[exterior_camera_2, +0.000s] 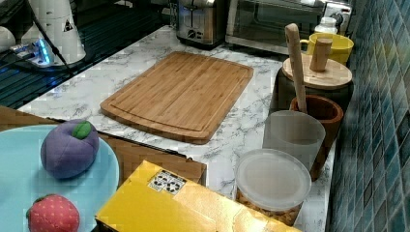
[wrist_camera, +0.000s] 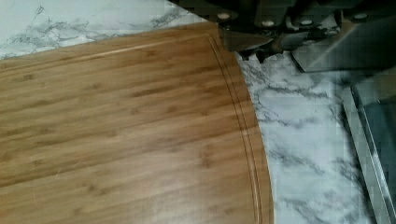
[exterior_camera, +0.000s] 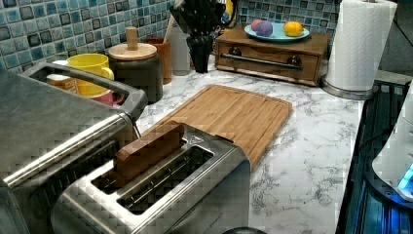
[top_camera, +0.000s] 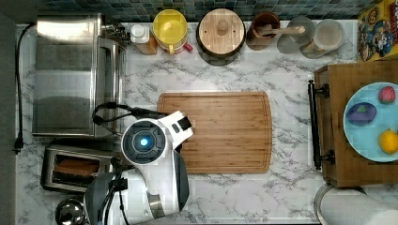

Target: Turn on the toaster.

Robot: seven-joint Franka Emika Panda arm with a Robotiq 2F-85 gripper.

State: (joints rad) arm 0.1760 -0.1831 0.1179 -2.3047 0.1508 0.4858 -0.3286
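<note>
Overhead, arm (top_camera: 155,154) overlaps cutting board's (top_camera: 225,133) edge beside toaster (top_camera: 77,168).

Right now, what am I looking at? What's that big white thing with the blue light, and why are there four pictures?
That white thing is a robot arm. Four cameras photograph one kitchen counter together: one from above, two from the sides, and one riding on the arm's wrist. Its job is switching on the toaster, the small silver box with a brown slice standing in one slot. Beside it sits a bigger toaster oven. In the middle lies a wooden cutting board. A blue plate holds toy fruit. The arm's jaws are closed, or nearly so.
</note>
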